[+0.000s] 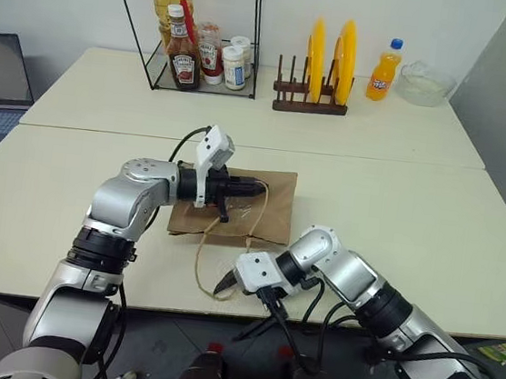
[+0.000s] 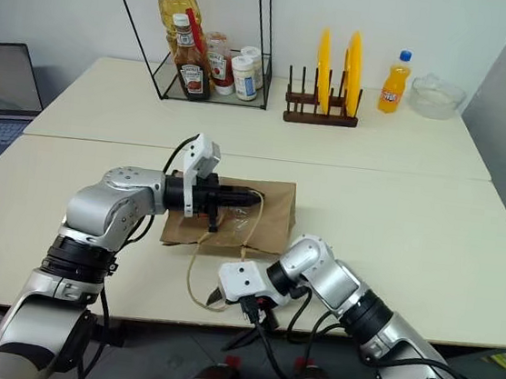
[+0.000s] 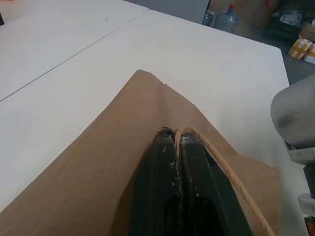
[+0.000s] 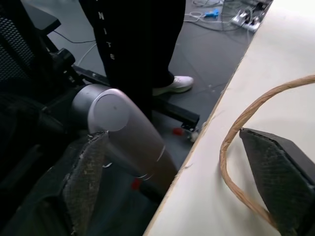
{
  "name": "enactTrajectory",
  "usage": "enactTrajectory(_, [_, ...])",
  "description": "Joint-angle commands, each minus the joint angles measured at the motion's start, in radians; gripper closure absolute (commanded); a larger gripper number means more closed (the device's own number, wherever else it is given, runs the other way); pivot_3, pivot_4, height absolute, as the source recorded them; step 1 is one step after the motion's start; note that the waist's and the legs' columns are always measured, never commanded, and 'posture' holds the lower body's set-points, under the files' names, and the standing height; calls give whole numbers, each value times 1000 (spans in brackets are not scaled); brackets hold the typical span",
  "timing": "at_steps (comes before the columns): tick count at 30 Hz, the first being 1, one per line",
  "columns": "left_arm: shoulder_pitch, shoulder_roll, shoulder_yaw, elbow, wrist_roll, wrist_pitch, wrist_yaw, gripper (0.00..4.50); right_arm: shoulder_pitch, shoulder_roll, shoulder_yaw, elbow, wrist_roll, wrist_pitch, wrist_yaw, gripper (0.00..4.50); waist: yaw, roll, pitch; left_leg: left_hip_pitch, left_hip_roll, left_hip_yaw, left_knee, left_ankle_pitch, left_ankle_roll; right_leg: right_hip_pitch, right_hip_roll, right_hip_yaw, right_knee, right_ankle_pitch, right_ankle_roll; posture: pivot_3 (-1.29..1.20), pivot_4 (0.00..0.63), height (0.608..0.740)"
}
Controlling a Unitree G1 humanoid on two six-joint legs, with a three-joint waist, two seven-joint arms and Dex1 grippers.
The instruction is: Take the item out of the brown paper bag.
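The white table (image 1: pixel 432 219) carries the brown paper bag (image 1: pixel 273 212), lying flat near the front edge. The left gripper (image 1: pixel 251 187) hangs over the bag, clenched on one cord handle (image 3: pixel 224 167). The right gripper (image 1: pixel 224 283) sits at the table's front edge with its fingers (image 4: pixel 275 177) spread apart, one beside the other handle loop (image 1: pixel 203 271). The item stays hidden.

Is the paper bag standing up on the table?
No, the paper bag lies flat on the table, with the left gripper shut on one of its cord handles.
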Motion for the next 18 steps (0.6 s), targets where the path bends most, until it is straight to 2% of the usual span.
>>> enactTrajectory(1, [-10,1,32,-24,-21,-10,6,4500,-29,6,-5,-28,-2,12,28,1299,0,0,0,0,0,0,0,0,0,0,0,0,0,0,0,0,150,740])
enactTrajectory(9, [-9,-2,35,-21,-17,-19,13,4500,-56,12,-12,-35,8,46,49,4299,0,0,0,0,0,-1,0,0,0,0,0,0,0,0,0,0,150,740])
enactTrajectory(10, [-9,-2,34,-20,-17,-19,13,4500,-58,11,-14,-35,8,47,50,4481,0,0,0,0,0,-1,0,0,0,0,0,0,0,0,0,0,150,740])
enactTrajectory(18, [-24,-6,31,1,-12,-32,9,4500,-31,-50,8,-33,-49,-24,44,4481,0,0,0,-1,0,-2,0,0,0,0,0,-1,-1,0,0,0,150,740])
